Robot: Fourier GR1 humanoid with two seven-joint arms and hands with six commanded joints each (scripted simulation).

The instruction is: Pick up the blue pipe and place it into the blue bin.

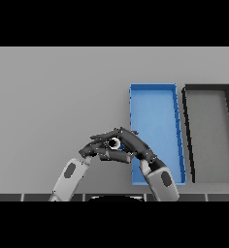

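The blue pipe [115,143] shows only as a small ring-shaped end with a sliver of blue, just left of the blue bin [155,114]. My right hand [133,143] comes in from the lower edge over the bin's near left corner, its fingers curled round the pipe. From the lower left, my left hand [94,146] reaches in and meets the right hand at the pipe with relaxed fingers. Most of the pipe is hidden by the two hands. Whether it rests on the table or is lifted off it cannot be told.
A black bin [208,131] stands right beside the blue bin, on its right. The grey table [53,97] stretches to the left and far side of the hands.
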